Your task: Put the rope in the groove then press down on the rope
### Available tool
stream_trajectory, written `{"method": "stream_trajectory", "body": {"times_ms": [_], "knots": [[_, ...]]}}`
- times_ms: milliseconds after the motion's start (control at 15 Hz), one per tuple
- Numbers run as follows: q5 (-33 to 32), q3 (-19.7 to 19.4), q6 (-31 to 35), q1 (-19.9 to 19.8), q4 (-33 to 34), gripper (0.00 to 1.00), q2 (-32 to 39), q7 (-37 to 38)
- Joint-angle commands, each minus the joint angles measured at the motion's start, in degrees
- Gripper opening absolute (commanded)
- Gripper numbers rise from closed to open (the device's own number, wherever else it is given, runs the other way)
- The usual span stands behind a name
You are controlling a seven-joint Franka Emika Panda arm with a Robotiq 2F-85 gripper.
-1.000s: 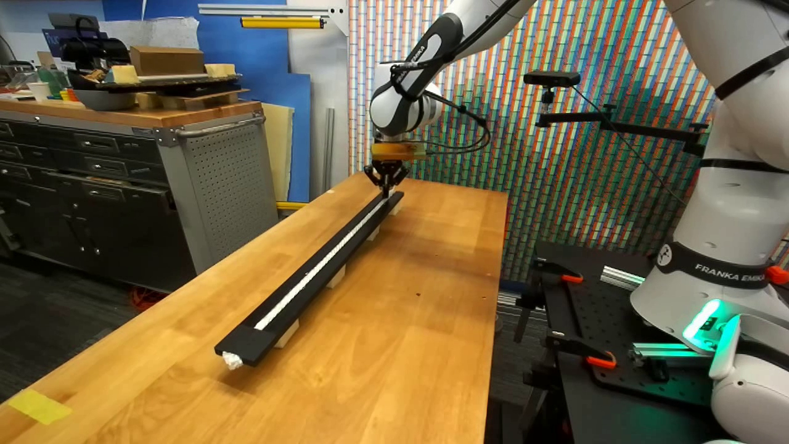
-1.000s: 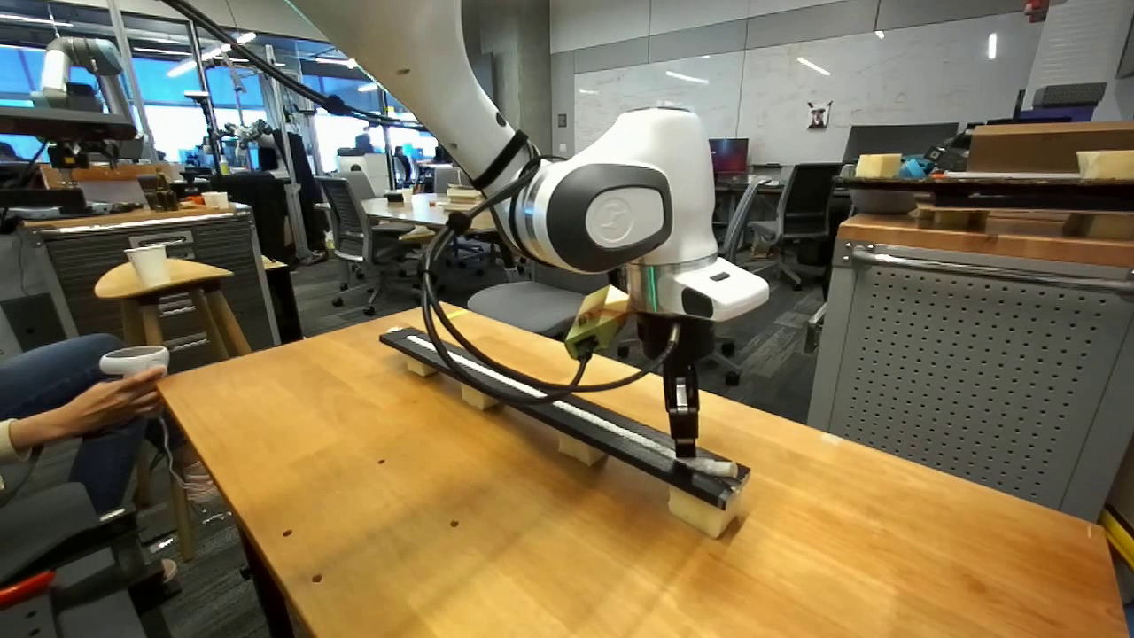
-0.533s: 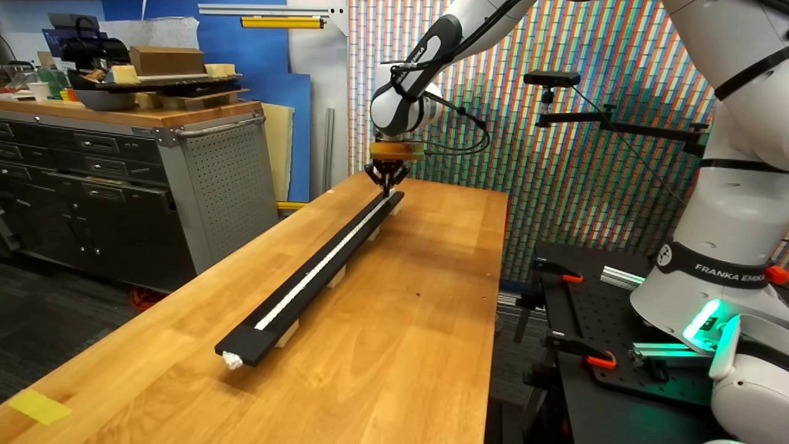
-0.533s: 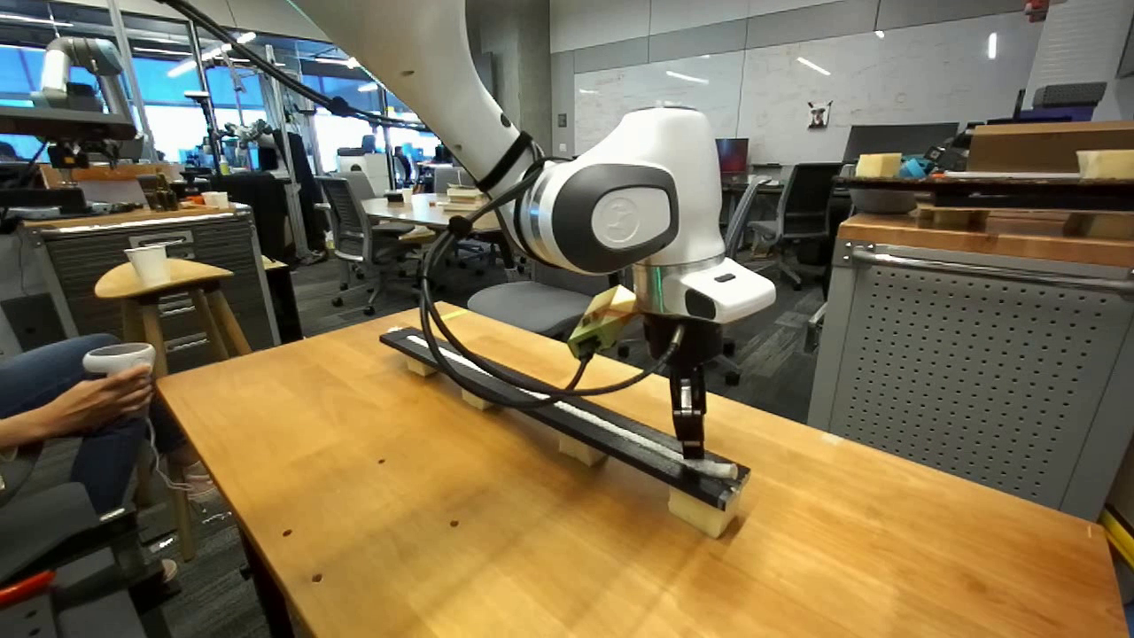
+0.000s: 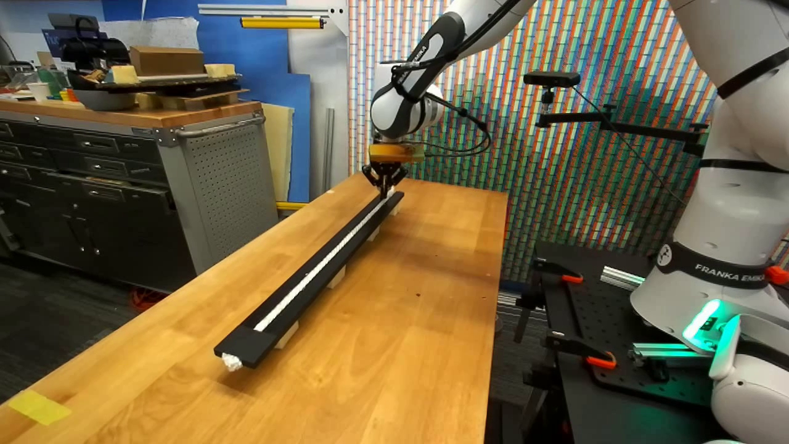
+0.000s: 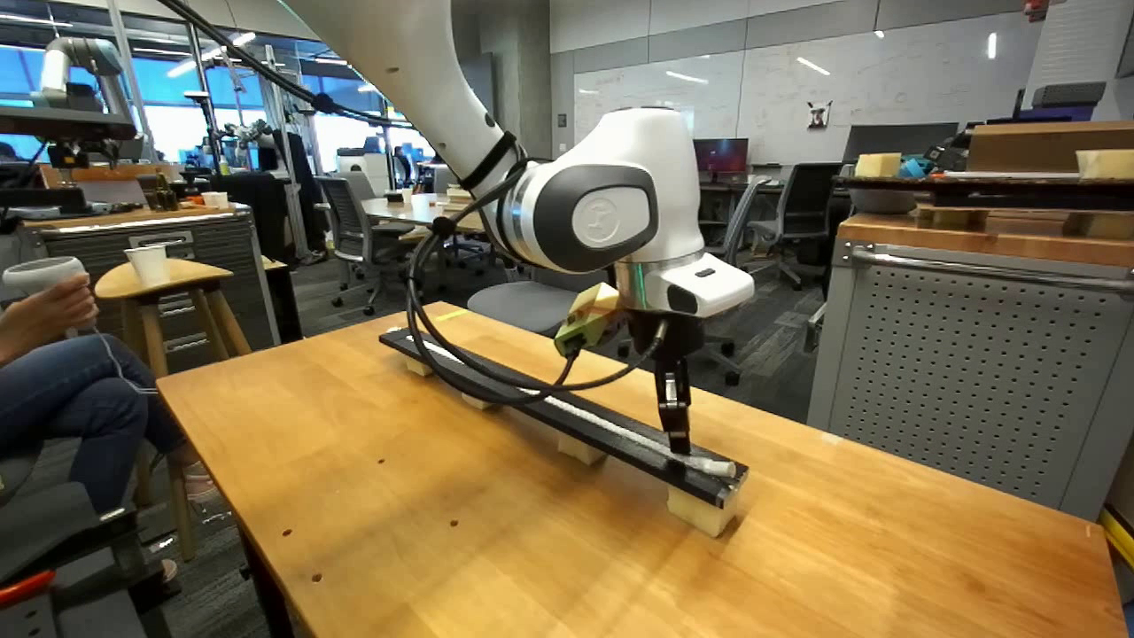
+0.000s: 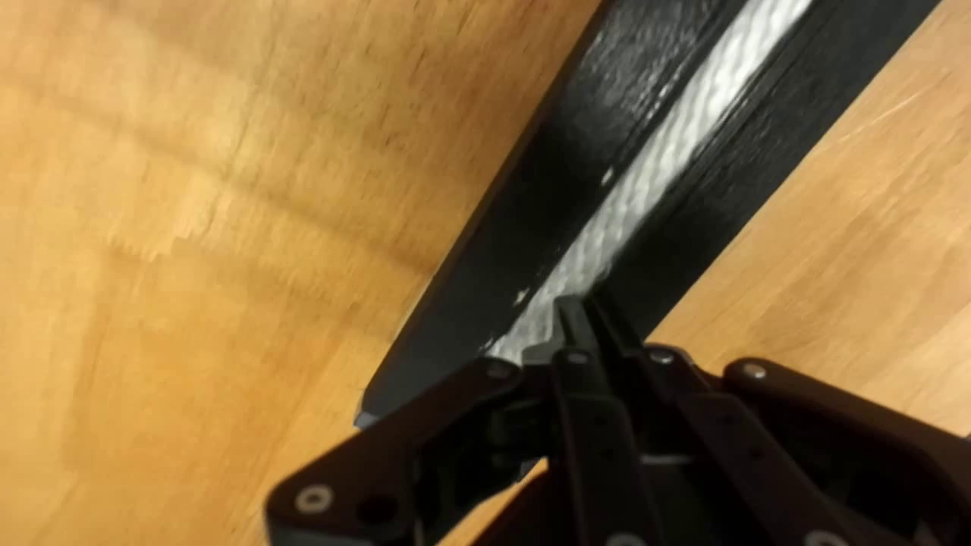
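We saw the rope [image 7: 651, 182] lying along the groove [image 7: 721, 34] of the black bar [image 5: 246, 345], which lay nearer the long edge of the surface [image 5: 419, 357] away from the robot's base [image 5: 718, 213]; toward the opposite long edge, the room was wider. Near one end of the bar, the gripper [image 7: 582, 305] pointed down over the rope, fingertips together, holding nothing we could see. Whether the rope's end beyond sat fully down, we could not tell.
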Motion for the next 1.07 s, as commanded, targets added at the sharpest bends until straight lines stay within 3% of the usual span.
{"method": "stream_trajectory", "body": {"times_ms": [0, 67, 133, 200, 467, 733, 800, 1000], "knots": [[-4.17, -1.25, 1.34, 5.27, -6.70, 0.08, -5.80, -0.78], [-6.07, -1.60, 0.13, 6.99, -7.31, 0.09, -6.80, -0.64], [-7.82, -1.62, -0.99, 8.30, -7.68, 0.25, -7.58, -0.77], [-9.69, -1.54, -1.99, 9.77, -8.18, 0.34, -8.62, -0.85], [-17.21, -0.71, -5.93, 14.86, -9.08, 0.61, -11.35, -0.25], [-19.70, 3.14, -6.58, 17.02, -11.10, 0.92, -12.28, -1.58], [-19.30, 4.34, -6.25, 17.17, -11.75, 0.98, -12.31, -2.23], [-18.77, 7.19, -6.16, 17.68, -13.07, 1.00, -11.70, -4.29]]}}
